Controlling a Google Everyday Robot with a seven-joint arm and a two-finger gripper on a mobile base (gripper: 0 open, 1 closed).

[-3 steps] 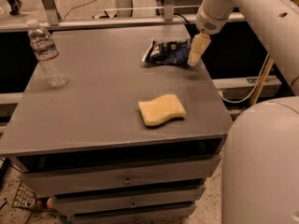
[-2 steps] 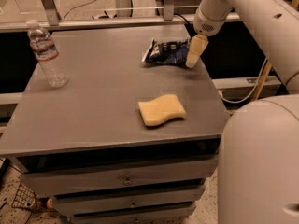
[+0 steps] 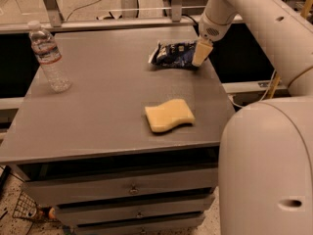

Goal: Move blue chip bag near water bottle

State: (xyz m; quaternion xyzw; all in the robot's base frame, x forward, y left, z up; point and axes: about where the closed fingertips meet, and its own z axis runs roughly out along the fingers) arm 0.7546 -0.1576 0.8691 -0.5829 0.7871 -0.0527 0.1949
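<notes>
The blue chip bag lies crumpled on the grey table top, at the far right. My gripper comes down from the white arm at the upper right and sits at the bag's right end, touching or almost touching it. The water bottle, clear with a white cap and a white-and-red label, stands upright at the table's far left corner, well apart from the bag.
A pale yellow wavy sponge lies on the table at the front right, between the bag and the front edge. My white base fills the lower right. Drawers sit under the table top. A metal rail runs behind the table.
My gripper has edged slightly left at the bag's right end. The bag, the bottle and the sponge have not moved.
</notes>
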